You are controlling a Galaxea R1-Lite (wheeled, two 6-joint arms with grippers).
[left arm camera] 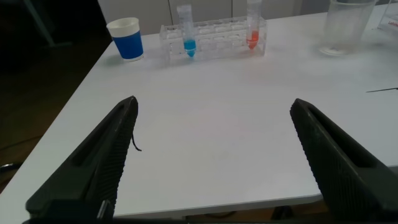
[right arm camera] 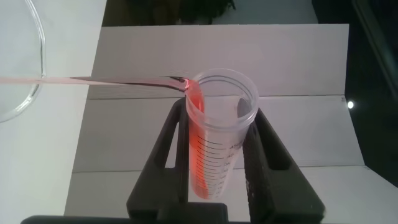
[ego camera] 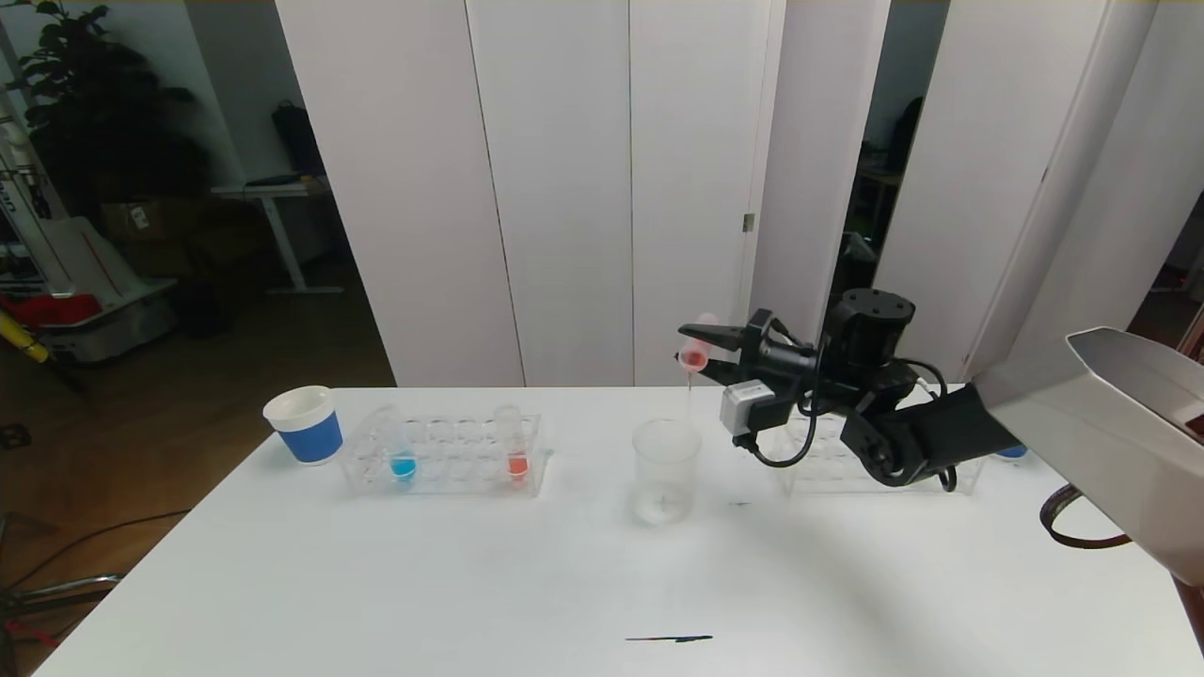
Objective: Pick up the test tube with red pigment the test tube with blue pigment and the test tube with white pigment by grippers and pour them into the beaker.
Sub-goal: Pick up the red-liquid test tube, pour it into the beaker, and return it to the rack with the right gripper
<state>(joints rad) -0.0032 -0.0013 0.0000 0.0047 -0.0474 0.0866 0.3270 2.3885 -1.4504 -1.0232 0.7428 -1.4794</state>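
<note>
The right arm reaches in from the right, bent at the elbow, its wrist turned so the right tool (ego camera: 701,353) points left above the beaker (ego camera: 666,470). Its black fingers are clamped on a clear plastic tube of red pigment (right arm camera: 214,134), tipped nearly level; a thin red stream runs from the tube's lip down toward the beaker's mouth. The beaker is clear, straight-sided and cylindrical, standing near the middle of the white tabletop (ego camera: 470,583).

The left tool (left arm camera: 211,155) hangs low over the near left part of the tabletop, its two ridged black fingers spread wide, holding nothing.

A clear rack (ego camera: 442,456) to the left holds two upright tubes: the test tube with blue pigment (ego camera: 402,449) and another red one (ego camera: 515,447). One white paper cup with a blue band (ego camera: 305,424) stands beside it. A second clear rack (ego camera: 828,465) sits behind the right arm.
</note>
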